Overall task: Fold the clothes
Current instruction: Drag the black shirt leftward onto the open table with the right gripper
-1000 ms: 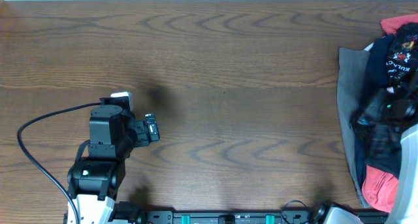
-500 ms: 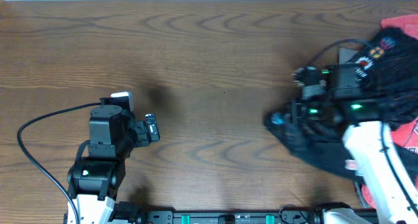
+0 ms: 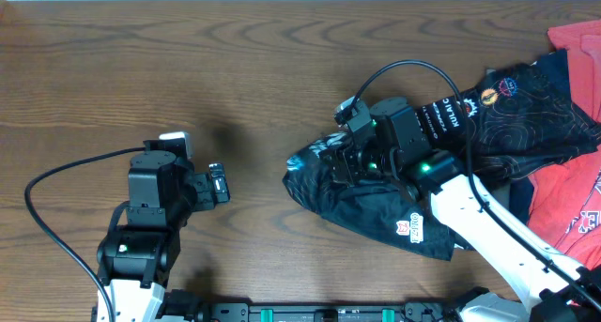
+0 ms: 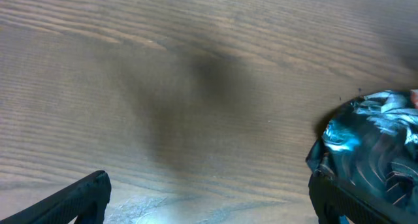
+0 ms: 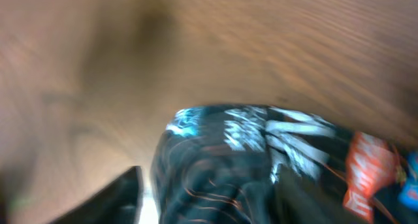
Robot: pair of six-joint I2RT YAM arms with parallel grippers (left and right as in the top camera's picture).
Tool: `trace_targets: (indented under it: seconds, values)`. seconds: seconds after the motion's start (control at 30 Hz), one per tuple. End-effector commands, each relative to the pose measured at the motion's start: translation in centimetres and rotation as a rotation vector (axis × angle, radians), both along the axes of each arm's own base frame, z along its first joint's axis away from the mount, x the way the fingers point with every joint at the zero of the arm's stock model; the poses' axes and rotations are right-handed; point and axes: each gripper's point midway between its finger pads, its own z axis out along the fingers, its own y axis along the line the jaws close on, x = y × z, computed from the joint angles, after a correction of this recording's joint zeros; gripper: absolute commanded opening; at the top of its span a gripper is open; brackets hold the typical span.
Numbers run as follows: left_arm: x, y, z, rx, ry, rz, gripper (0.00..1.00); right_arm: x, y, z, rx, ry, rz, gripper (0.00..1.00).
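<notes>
The clothes, a black jersey (image 3: 488,125) with fine orange contour lines and white lettering, lie stretched from the right-hand pile to the table's middle. Its bunched leading end shows in the left wrist view as a jersey lump (image 4: 372,139). My right gripper (image 3: 331,162) sits over that bunched end. In the blurred right wrist view the right gripper (image 5: 209,185) has its fingers spread, with the jersey (image 5: 222,159) lying between them and a bright gap beside the left finger (image 5: 117,198). My left gripper (image 3: 218,183) rests open over bare wood at the left, and nothing lies between the left gripper's (image 4: 209,208) fingers.
A red T-shirt (image 3: 573,200) with white print lies at the right edge under the jersey, beside a dark navy garment (image 3: 516,186). The left arm's black cable (image 3: 56,181) loops over the table's left side. A black rail (image 3: 329,313) runs along the front edge.
The right arm swept left from the pile at the right edge, dragging the jersey out to the table's middle, and its jaws have spread apart. The left arm has not moved.
</notes>
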Motion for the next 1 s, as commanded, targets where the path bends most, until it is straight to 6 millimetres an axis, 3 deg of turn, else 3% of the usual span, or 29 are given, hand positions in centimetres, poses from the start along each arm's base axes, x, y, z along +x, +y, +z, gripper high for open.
trace_targets:
  seconds: [0.0,0.1,0.2,0.3,0.4,0.6,0.77,0.97]
  values:
    - [0.4,0.0,1.0,-0.009,-0.028,0.004,0.98,2.9,-5.3,0.1,-0.110,-0.044,-0.315,0.85]
    - [0.7,-1.4,1.4,-0.067,-0.045,-0.054,0.98,3.3,-9.8,0.9,-0.139,-0.034,-0.515,0.99]
    - [0.9,-4.0,1.9,-0.173,-0.058,-0.163,0.98,2.8,-13.3,1.5,-0.151,-0.007,-0.611,0.99]
    - [1.2,-5.3,1.3,-0.246,-0.023,-0.205,0.98,1.9,-16.4,1.4,-0.170,0.044,-0.682,0.99]
    - [1.5,-6.4,-0.7,-0.301,0.072,-0.196,0.98,0.7,-18.7,0.7,-0.192,0.109,-0.735,0.99]
    - [2.0,-10.8,-5.6,-0.332,0.246,-0.287,0.98,-1.7,-22.5,-1.0,-0.251,0.237,-0.833,0.99]
    - [2.5,-15.1,-9.9,-0.310,0.321,-0.399,0.98,-3.2,-24.4,-1.6,-0.276,0.303,-0.891,0.99]
    - [2.4,-18.7,-14.3,-0.289,0.368,-0.492,0.98,-4.0,-25.9,-1.9,-0.283,0.342,-0.940,0.99]
